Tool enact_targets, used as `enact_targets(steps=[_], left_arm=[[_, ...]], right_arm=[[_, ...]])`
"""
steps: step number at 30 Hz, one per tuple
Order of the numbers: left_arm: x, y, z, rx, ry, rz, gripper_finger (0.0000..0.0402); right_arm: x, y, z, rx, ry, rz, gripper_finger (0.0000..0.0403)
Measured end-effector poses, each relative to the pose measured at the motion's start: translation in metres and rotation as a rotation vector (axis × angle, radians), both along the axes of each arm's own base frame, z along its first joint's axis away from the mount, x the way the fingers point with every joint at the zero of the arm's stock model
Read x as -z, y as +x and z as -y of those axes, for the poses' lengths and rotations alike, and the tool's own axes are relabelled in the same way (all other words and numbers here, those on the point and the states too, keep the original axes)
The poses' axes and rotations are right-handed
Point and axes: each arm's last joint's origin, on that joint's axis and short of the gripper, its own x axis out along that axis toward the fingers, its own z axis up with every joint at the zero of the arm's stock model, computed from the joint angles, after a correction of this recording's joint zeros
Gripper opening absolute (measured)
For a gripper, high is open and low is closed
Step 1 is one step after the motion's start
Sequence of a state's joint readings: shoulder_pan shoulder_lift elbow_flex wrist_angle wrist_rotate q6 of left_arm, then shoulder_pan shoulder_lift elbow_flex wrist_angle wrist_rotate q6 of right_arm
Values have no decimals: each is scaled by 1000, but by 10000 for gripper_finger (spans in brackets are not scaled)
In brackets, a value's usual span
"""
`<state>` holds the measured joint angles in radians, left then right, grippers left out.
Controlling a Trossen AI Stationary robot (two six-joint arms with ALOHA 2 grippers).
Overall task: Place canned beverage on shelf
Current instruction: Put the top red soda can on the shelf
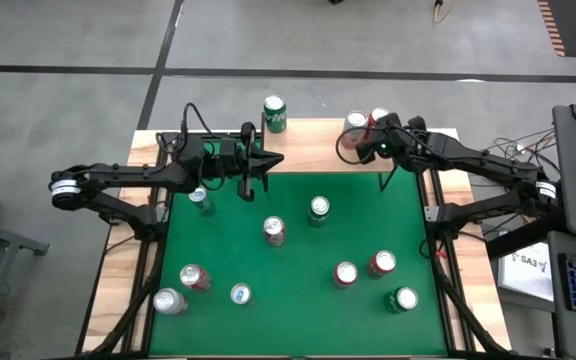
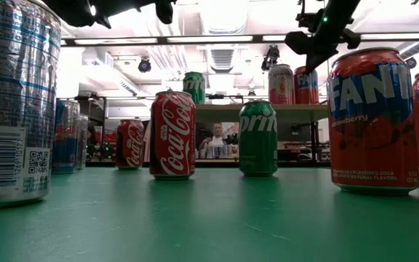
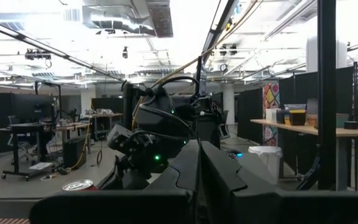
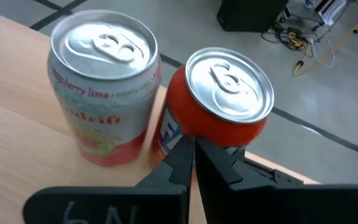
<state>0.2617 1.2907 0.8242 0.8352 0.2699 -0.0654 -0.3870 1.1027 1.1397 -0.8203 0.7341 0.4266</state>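
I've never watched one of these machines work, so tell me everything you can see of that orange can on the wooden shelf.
The orange can stands upright on the shelf, by its far right corner. Its silver lid is sealed, pull tab flat; white lettering on blue shows on its side. A pale can stands close beside it. The right gripper, shut, hovers right beside it.

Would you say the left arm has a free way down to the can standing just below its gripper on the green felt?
Probably yes: the left gripper, shut, hangs well above that can, with nothing between.
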Motion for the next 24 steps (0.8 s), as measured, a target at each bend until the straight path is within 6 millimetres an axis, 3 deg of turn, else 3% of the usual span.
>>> enact_targets(steps=[15,24], left_arm=[[0,0,0,1,-1,-3,0],[-9,-13,3,-38,106,-20,0]], right_arm=[[-2,0,1,-52,28,34,11],[-45,-9,-7,-163,53,223,11]])
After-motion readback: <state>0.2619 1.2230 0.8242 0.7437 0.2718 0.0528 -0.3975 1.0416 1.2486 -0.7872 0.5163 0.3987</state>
